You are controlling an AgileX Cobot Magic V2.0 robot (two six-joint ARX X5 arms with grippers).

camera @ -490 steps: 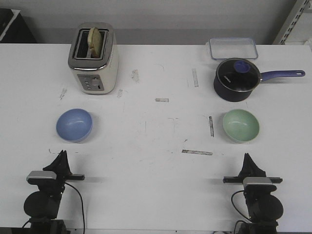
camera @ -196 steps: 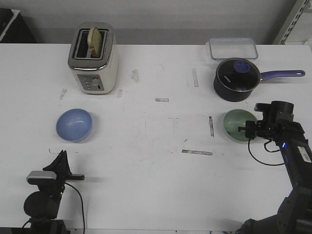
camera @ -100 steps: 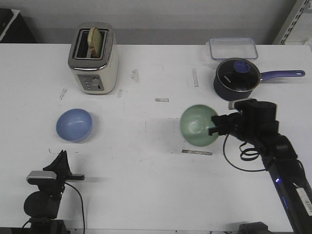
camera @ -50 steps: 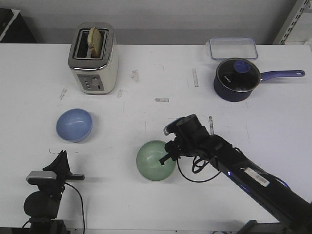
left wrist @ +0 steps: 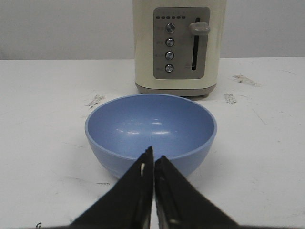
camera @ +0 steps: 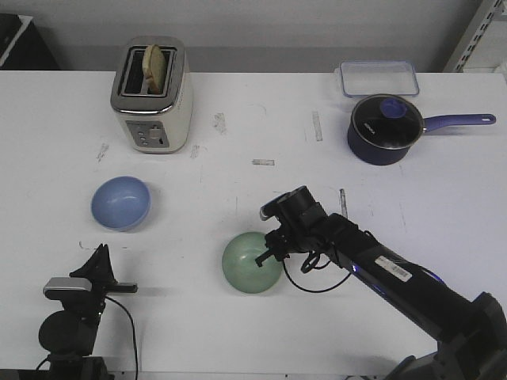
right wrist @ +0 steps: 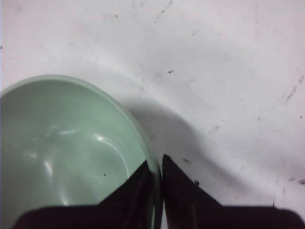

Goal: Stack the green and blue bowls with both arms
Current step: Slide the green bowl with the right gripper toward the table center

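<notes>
**Green bowl gripped at its rim by the right pincer; blue bowl left alone at the left**

At the far left, the left pincer [camera: 101, 255] is seen parked low at the near edge of the white surface [camera: 238, 119], its fingers pressed together with nothing between them, as is shown clearly in the left wrist view [left wrist: 153, 164]. Just ahead of this pincer the blue bowl [camera: 120, 203] is found upright on the surface, not touched by it; in the left wrist view the bowl [left wrist: 150, 131] is seen directly beyond the fingertips, and the cream toaster [left wrist: 178, 46] is seen behind the bowl. In the front view the toaster [camera: 152, 93], with a slice of bread in its slot, is placed well beyond the blue bowl.

Further right, the green bowl [camera: 252, 263] is held at its right rim by the right pincer [camera: 268, 252], whose arm is stretched across from the near right corner. In the right wrist view the fingers are seen clamped on the bowl's rim [right wrist: 71, 143], one finger inside the wall and one outside. Whether the bowl is resting on the surface or raised slightly cannot be told. The green bowl is well apart from the blue one.

Far beyond the right pincer, toward the right, a dark blue saucepan [camera: 386, 129] with a glass lid is seen, and behind it a clear container [camera: 379, 78].
</notes>
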